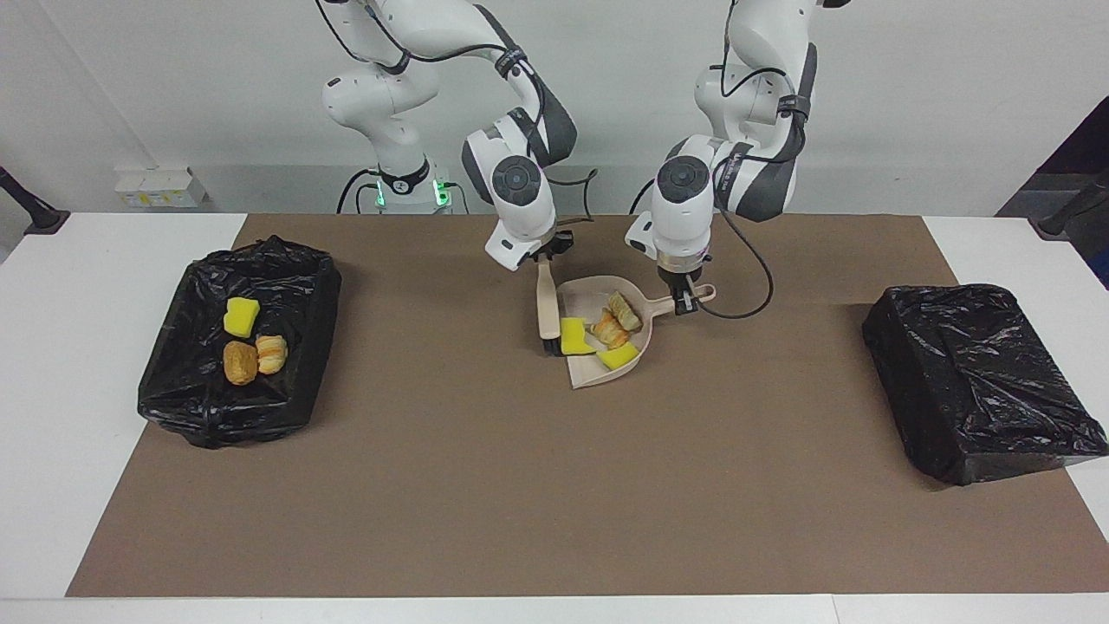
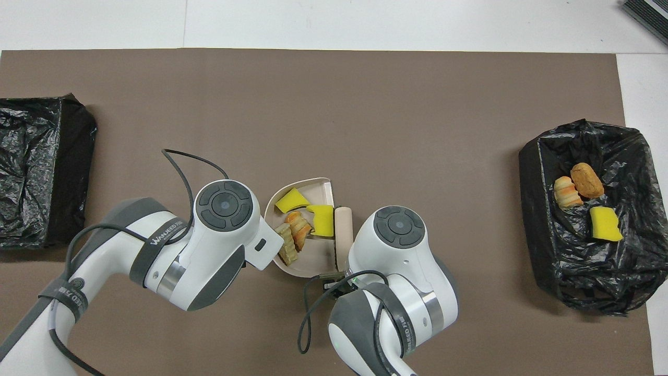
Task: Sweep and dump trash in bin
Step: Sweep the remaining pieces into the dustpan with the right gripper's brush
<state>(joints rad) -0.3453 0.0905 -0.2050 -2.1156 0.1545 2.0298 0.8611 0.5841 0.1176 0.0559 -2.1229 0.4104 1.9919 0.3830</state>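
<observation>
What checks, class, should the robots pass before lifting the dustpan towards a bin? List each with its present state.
1. Left gripper shut on dustpan handle: ok.
2. Right gripper shut on brush: ok.
3. Last yellow sponge fully inside pan: cannot tell; it sits at the open edge.
4. Bread pieces in pan: ok.
5. Mat free of loose trash: ok.
6. Open bin with earlier scraps unobstructed: ok.
</observation>
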